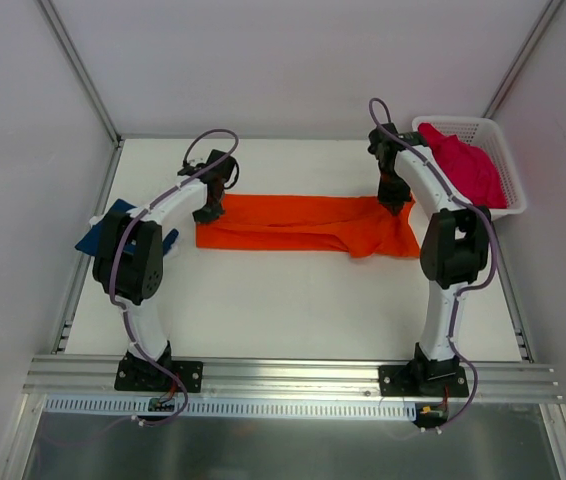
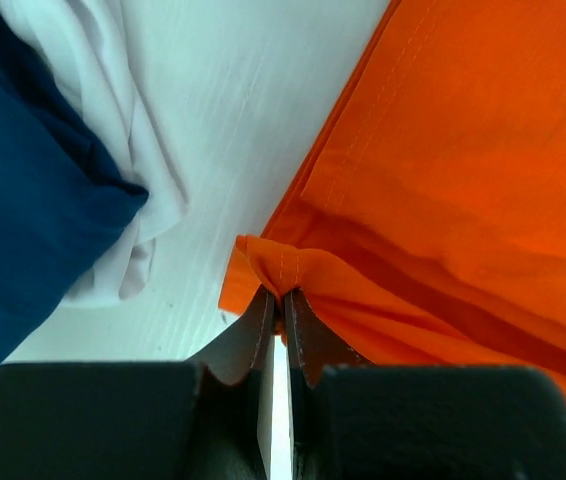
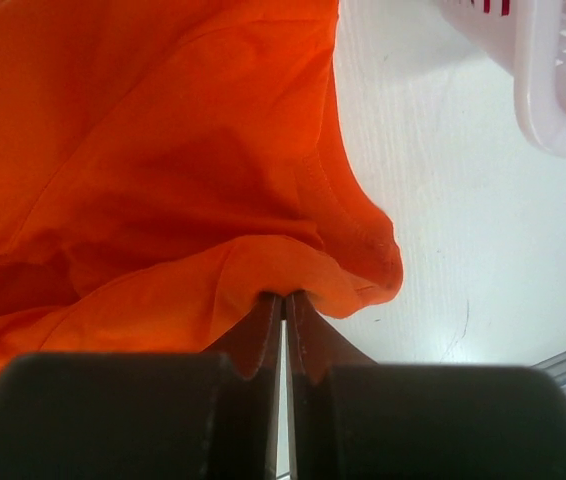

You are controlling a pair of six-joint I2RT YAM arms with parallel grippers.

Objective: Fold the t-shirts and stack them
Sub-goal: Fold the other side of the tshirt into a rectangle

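The left jaws are clenched on a small pinch of hemmed edge at the left end of the orange t-shirt (image 2: 463, 180), the two fingers drawn close together with only the cloth between them. The right jaws are likewise clamped on a fold of the same shirt at its right end, just below a stitched, rounded edge that curls over beside them.

Between the two grips the orange t-shirt (image 1: 303, 225) lies stretched as a long band across the desk (image 1: 283, 300), flatter on the left and bunched into loose folds on the right. The left arm (image 1: 178, 200) and the right arm (image 1: 433, 185) each curve inward over their own end of it.

To the left of the left jaws, the navy t-shirt (image 2: 23, 200) sits near the desk's left edge, partly hidden under the left arm in the overhead view. A crumpled white cloth (image 2: 113, 90) lies against it, on the side toward the orange shirt but apart from that shirt.

At the far right corner stands the white mesh basket (image 1: 498, 150), near the right jaws, with the magenta t-shirt (image 1: 463, 165) heaped inside it above the rim.
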